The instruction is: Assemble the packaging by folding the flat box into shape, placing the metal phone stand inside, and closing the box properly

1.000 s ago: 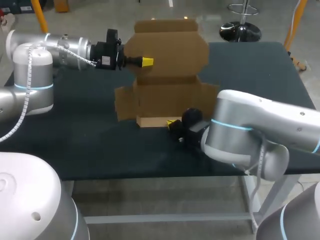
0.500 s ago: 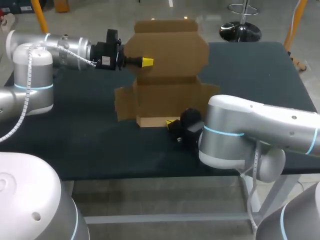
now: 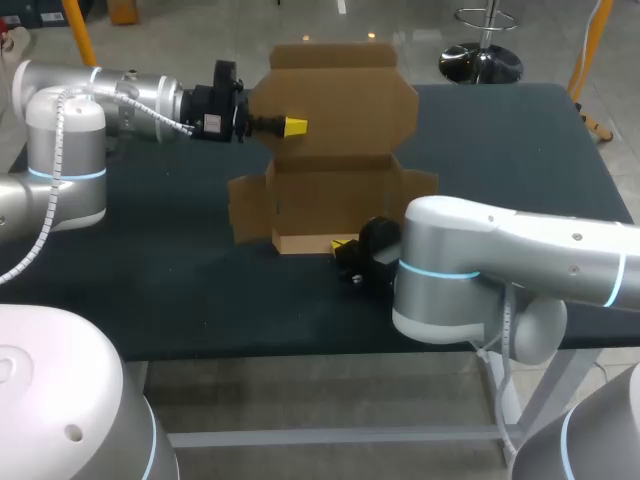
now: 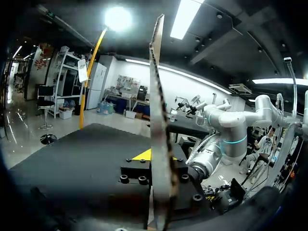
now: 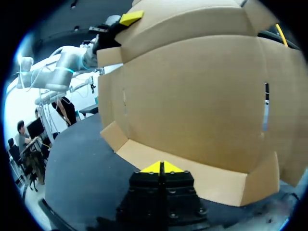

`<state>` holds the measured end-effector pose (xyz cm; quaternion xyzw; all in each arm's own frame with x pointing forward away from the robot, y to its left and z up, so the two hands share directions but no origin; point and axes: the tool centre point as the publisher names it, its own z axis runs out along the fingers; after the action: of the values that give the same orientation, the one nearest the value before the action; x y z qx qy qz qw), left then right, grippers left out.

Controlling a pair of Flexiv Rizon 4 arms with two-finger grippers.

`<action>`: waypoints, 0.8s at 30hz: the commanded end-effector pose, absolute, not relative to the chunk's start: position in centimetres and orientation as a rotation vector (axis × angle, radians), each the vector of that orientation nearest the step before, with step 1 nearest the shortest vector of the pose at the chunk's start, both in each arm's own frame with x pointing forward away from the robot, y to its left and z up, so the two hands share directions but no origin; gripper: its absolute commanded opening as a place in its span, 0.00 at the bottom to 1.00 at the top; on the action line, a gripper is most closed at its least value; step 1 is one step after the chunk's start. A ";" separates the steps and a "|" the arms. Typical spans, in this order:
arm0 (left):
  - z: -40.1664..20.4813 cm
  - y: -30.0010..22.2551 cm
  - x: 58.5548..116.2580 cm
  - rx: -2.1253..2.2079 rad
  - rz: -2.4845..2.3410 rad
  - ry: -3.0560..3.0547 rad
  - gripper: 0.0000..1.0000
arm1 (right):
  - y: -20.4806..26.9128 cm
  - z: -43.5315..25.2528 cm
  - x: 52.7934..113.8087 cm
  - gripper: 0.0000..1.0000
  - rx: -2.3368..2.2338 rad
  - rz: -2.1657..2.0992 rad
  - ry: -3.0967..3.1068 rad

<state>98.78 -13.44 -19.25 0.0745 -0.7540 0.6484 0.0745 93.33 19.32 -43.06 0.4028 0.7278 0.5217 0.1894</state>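
At the near edge of the bench [image 3: 150,300], the right arm [image 3: 480,275] had swung its bulky elbow leftward over the last second. The right pincer [image 3: 345,247] had barely shifted. It sat low, its yellow tips pressed together with nothing between them, just at the front flap [image 3: 305,242] of the cardboard box [image 3: 335,180]. Beyond it the box stood as before, upright and opened out flat, with its side flaps splayed and no panel visibly folded further. Farthest back, the left pincer [image 3: 290,125] had not moved and stayed clamped on the tall upper panel (the left wrist view showed the cardboard edge-on between its fingers). I judged that the right arm was re-angling to push the front flap, so the folding had hardly begun. The metal phone stand showed in no view.
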 end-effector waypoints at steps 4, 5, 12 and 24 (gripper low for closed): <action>-19.4 -13.4 98.4 0.208 1.924 -2.273 0.00 | 19.7 -44.1 93.9 0.00 1.141 1.466 2.048; -19.5 -13.4 98.4 0.206 1.922 -2.274 0.00 | 19.7 -44.1 93.9 0.00 1.142 1.467 2.049; -19.8 -13.3 97.7 0.191 1.910 -2.280 0.00 | 19.7 -44.2 93.9 0.00 1.156 1.472 2.044; -20.7 -13.4 96.6 0.121 1.908 -2.296 0.00 | 19.7 -44.2 93.9 0.00 1.156 1.472 2.044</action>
<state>96.74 -13.62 -20.37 0.0428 -0.7663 0.6365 0.0759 93.45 19.37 -43.17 0.4090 0.7253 0.5229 0.1823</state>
